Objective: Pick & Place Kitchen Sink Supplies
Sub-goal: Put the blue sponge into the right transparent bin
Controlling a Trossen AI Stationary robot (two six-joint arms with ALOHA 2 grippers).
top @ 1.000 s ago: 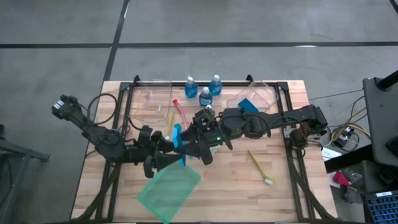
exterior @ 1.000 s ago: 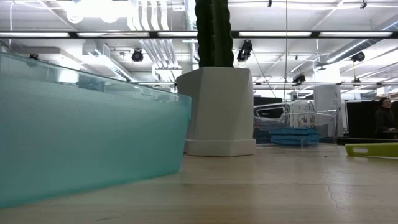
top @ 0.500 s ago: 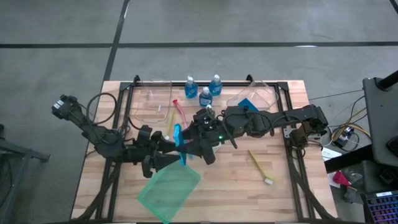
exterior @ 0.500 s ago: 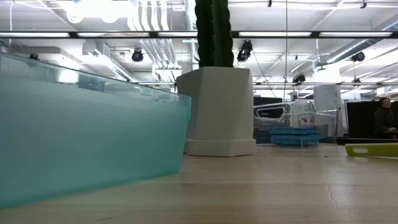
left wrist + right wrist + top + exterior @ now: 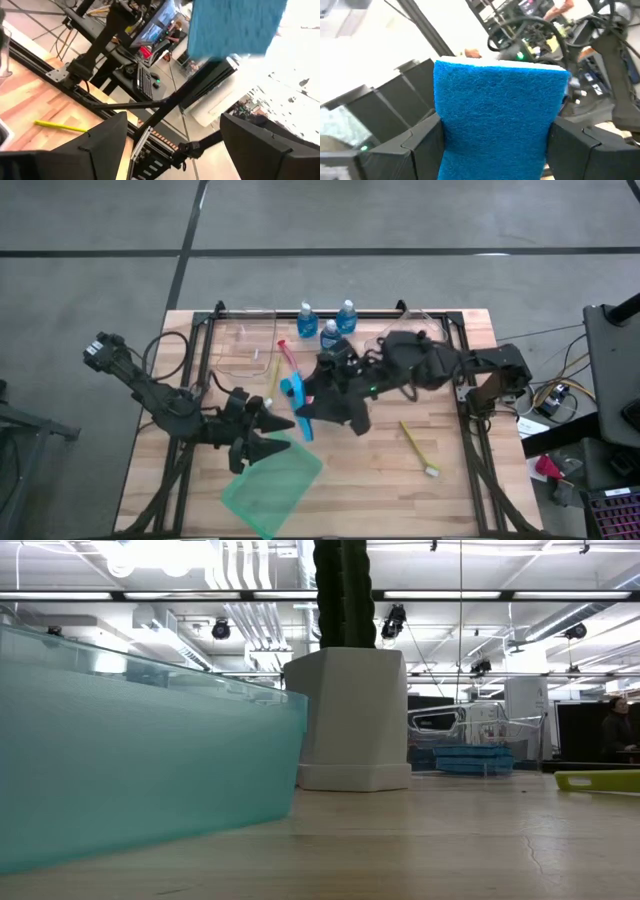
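My right gripper [image 5: 307, 408] [image 5: 492, 127] is shut on a blue sponge [image 5: 297, 406] [image 5: 500, 115] over the table's middle. My left gripper [image 5: 268, 438] [image 5: 172, 125] is open, just left of and nearer than the sponge [image 5: 235, 25], and touches nothing. Three blue bottles [image 5: 330, 334] stand upright near the far edge. Red [image 5: 288, 356] and yellow [image 5: 274, 376] brushes lie left of them. A lime brush [image 5: 418, 448] [image 5: 600, 780] lies flat on the right. Another blue sponge [image 5: 470, 758] lies in a clear bin. My right gripper pinches the blue sponge between its two fingers, one on each opposite side edge [image 5: 440, 125]. The fingers come level from the table's right. The sponge is lifted clear, standing on edge and slightly tilted, with its broad face [image 5: 500, 100] toward the wrist camera.
A translucent green bin [image 5: 272, 485] [image 5: 140, 770] lies near the front edge, under my left gripper. Clear bins sit far left [image 5: 243, 345] and far right [image 5: 420, 328]. A cactus-like thing in a white pot [image 5: 350, 720] stands by the bottles. Black rails [image 5: 470, 430] run along both sides.
My left gripper has let go of the blue sponge, opened, and drawn back toward the table's near left. My right gripper has kept the sponge and moved slightly right with it, and the sponge now leans instead of standing straight.
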